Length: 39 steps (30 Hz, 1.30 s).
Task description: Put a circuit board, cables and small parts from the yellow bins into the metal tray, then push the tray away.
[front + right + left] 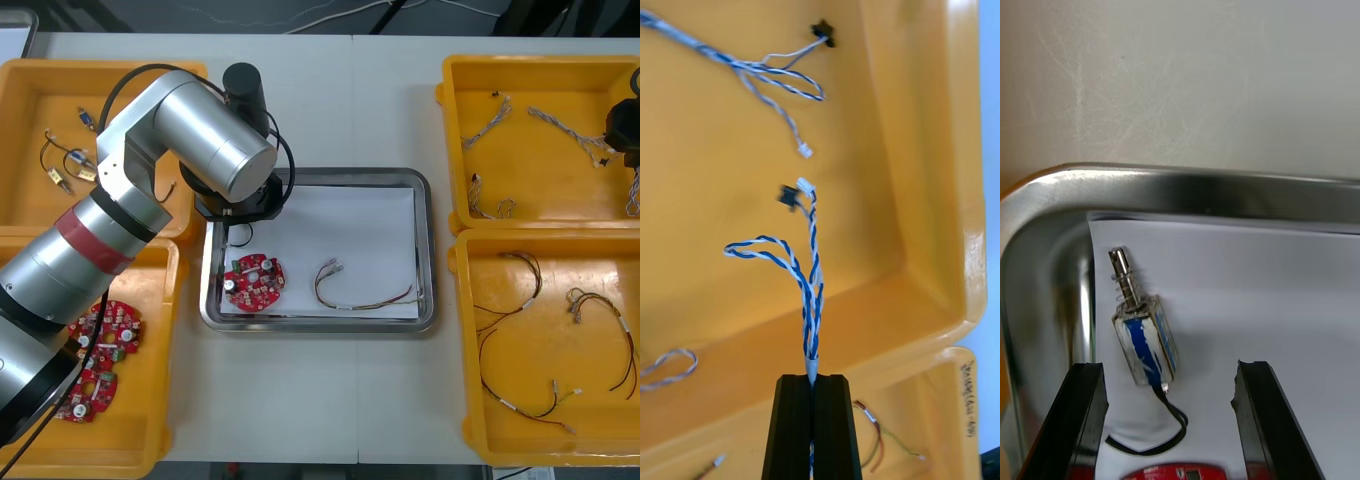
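Left pincer (1169,369) stood wide open over metal tray (1187,187) corner, gripping nothing. Small metal part (1142,330) lay on the white lining between its fingers. Right pincer (812,379) was closed tight on twisted blue and white cable (811,300), over far right yellow bin (895,150).

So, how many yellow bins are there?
4: left far bin, left near bin, right far bin, right near bin. None seems hidden. Right hand grips a cable over the right far bin; left hand hovers over the tray.
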{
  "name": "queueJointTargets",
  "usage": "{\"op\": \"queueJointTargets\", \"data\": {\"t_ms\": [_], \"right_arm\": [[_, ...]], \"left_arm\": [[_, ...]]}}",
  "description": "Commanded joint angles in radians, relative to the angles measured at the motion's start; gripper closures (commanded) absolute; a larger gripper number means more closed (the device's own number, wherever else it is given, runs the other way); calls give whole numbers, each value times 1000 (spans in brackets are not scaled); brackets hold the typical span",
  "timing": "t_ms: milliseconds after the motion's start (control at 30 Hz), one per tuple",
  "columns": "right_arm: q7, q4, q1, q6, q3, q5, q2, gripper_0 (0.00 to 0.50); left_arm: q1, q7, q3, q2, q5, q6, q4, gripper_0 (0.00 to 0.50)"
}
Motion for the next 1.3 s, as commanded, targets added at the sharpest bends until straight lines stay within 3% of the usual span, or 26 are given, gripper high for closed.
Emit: {"op": "queueJointTargets", "data": {"t_ms": [33, 367, 633, 967, 1300], "right_arm": [[121, -122, -35, 55, -21, -19, -8, 500], [279, -272, -35, 74, -21, -105, 55, 500], [477, -418, -31, 74, 0, -195, 90, 500], [649, -694, 77, 74, 123, -249, 93, 500], [816, -732, 92, 18, 232, -370, 94, 500]], "left_arm": [[-57, -45, 66, -5, 40, 90, -114, 0], [-74, -45, 185, 64, 155, 245, -243, 0], [-74, -75, 306, 188, 251, 319, -291, 0], [-28, -228, 411, 288, 215, 319, -215, 0], [33, -358, 524, 339, 204, 299, -111, 0]]}}
